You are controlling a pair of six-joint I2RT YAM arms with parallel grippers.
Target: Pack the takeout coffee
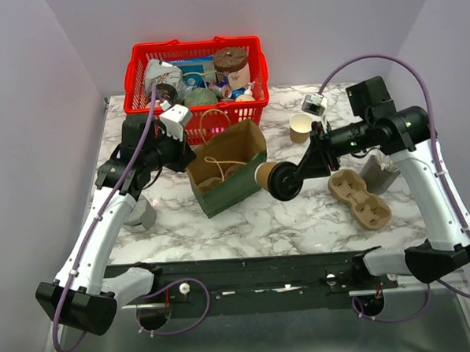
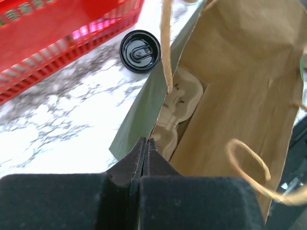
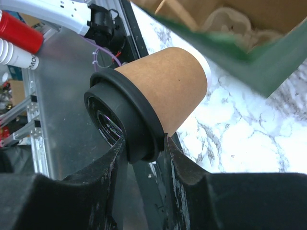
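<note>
green paper bag (image 1: 223,199), brown inside, twine handles: mouth open, pale pulp carrier (image 2: 175,103) already seated inside.
tan kraft-paper cup with black lid (image 3: 165,81): held sideways just outside the bag's mouth, base toward it, not yet in.
right gripper (image 3: 144,141): clamped across the cup's lid.
left gripper (image 2: 145,141): clenched, apparently pinching the bag's rim.
remaining, by estimate: seat cup in carrier, let go.

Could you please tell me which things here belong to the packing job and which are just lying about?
Job: lidded kraft cup in right gripper; green paper bag, rim pinched by left gripper; pulp carrier inside; open kraft cup, possibly next.
Lying about: black drink can, spare carrier, red basket.
</note>
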